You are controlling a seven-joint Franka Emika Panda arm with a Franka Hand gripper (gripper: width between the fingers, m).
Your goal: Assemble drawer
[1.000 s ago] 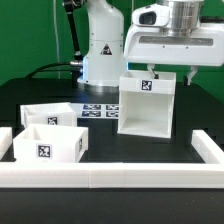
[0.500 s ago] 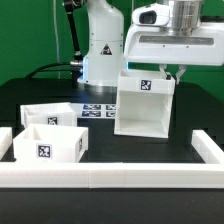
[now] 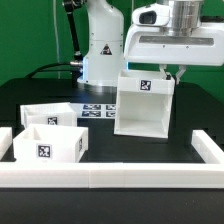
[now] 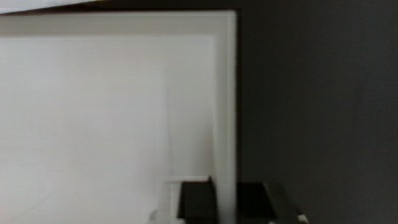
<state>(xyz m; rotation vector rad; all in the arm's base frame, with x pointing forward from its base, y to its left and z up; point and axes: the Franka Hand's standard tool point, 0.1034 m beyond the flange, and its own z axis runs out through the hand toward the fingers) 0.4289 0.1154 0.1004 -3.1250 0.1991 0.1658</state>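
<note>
The case [image 3: 143, 108] stands right of centre in the exterior view. The front tray [image 3: 48, 146] and back tray [image 3: 50, 114] sit at lower left, apart from it. My claw [image 3: 172, 72] sits at upper right, nearly closed, its fingers [image 4: 196, 200] pinching the case's thin wall near its top right corner.

We see the gripper [image 3: 172, 72] at the tilted drawer case's [image 3: 146, 110] top right edge, with the front tray [image 3: 50, 147] and rear tray [image 3: 40, 114] together toward the exterior view's left.
</note>
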